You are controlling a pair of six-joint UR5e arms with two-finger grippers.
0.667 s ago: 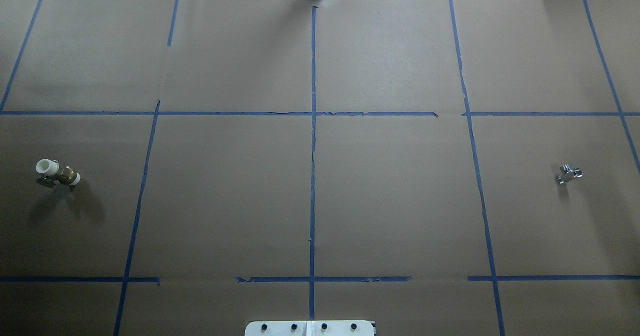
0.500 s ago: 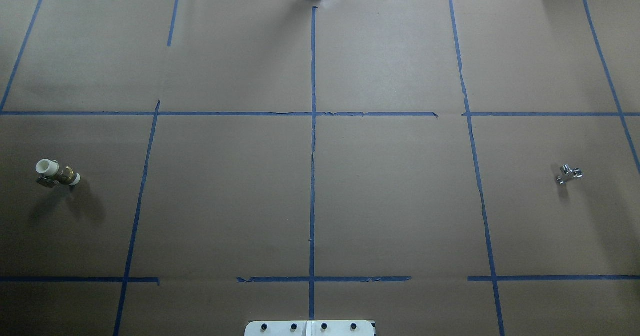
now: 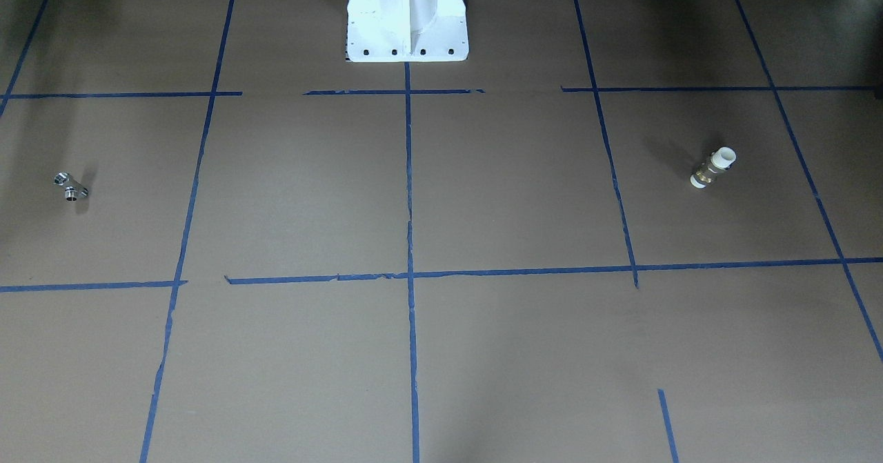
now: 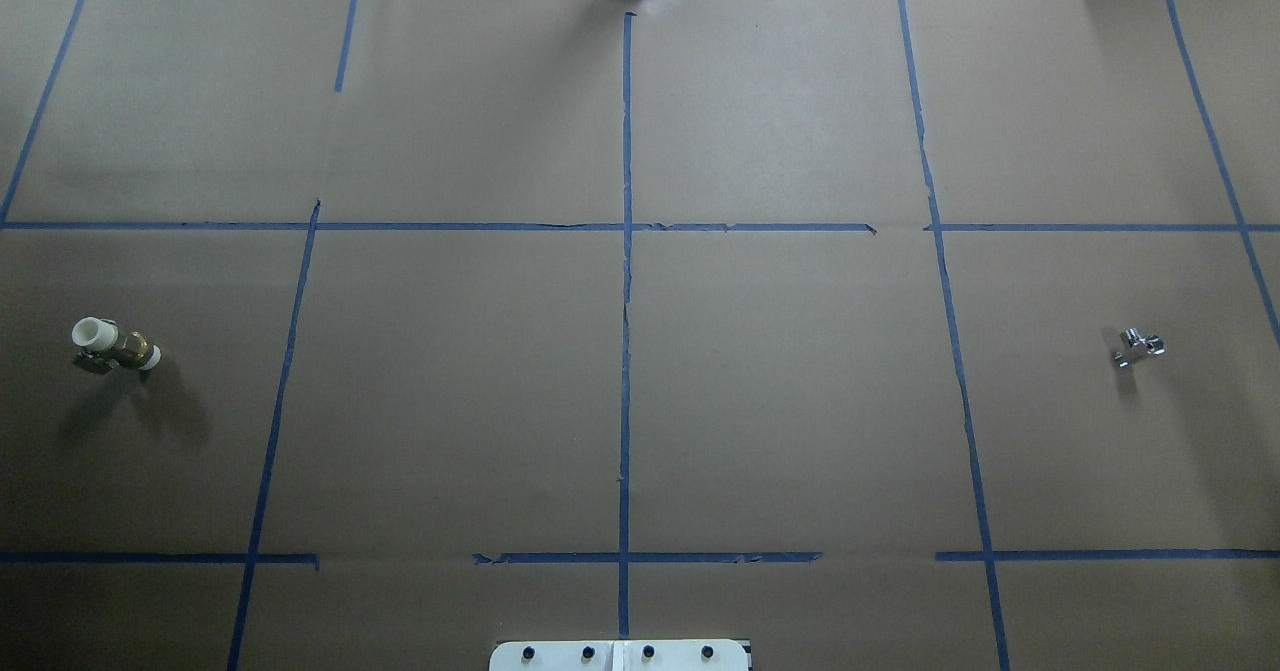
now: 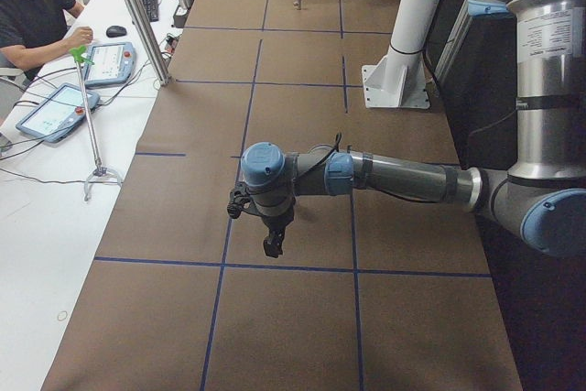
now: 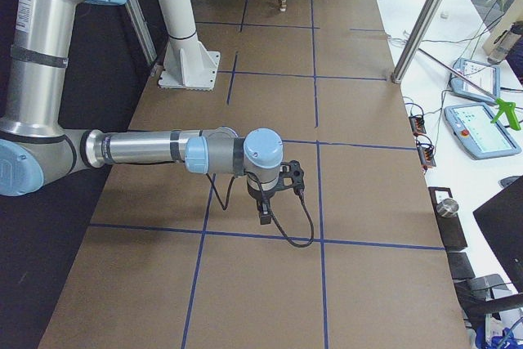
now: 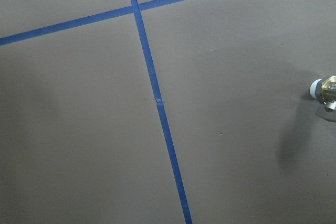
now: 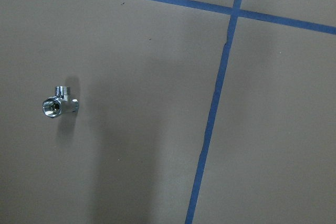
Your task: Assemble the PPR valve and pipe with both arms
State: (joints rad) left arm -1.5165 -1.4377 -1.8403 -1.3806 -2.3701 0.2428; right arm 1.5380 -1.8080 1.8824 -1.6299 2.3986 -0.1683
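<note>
I can't tell whether either pair of jaws is released or clenched, since the left gripper (image 5: pixel 273 246) and the right gripper (image 6: pixel 265 217) show only in the side views. Each points down above the table (image 4: pixel 450 401), at the end of an arm stretched out level: the left arm (image 5: pixel 403 176) and the right arm (image 6: pixel 147 149).

The brass-and-white fitting (image 4: pixel 115 348) stands upright at the table's left end. My left wrist camera catches it only at the frame's right edge (image 7: pixel 326 90). The chrome fitting (image 4: pixel 1138 346) sits at the right end, well apart from it, and is plain in my right wrist camera (image 8: pixel 59 103). Blue tape (image 4: pixel 626 351) grids the brown paper. The white pedestal (image 3: pixel 407 14) stands midway between the two fittings on the robot's side.
</note>
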